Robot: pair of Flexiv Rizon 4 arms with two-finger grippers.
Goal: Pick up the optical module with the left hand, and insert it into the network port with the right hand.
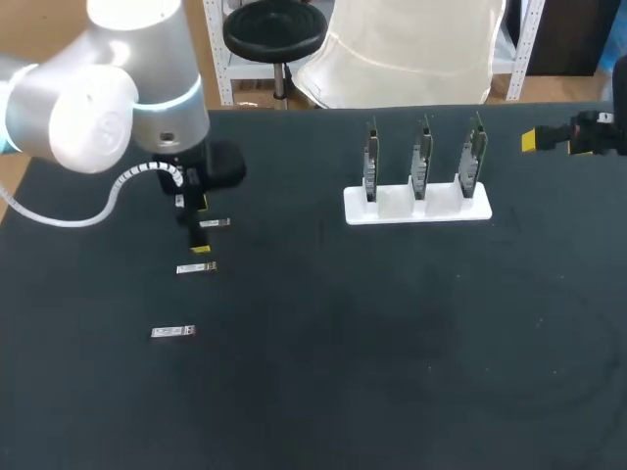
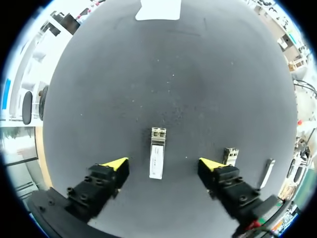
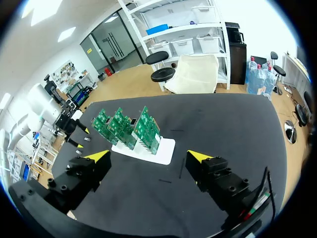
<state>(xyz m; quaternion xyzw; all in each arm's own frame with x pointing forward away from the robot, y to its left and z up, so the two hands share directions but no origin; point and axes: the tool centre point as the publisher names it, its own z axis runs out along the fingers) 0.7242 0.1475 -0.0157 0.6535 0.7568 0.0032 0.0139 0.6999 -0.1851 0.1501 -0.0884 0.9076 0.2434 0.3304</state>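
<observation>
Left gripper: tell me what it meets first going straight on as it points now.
The left gripper points down at the black table, its open fingers either side of a silver module lying flat. The tips would probably touch the table first, module between them; height is hard to judge.

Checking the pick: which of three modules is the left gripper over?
The optical module between the open fingers of the left gripper; the other two lie outside them.

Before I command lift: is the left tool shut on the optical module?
No, the left tool is open; its yellow fingertips stand clear on either side of the optical module.
</observation>
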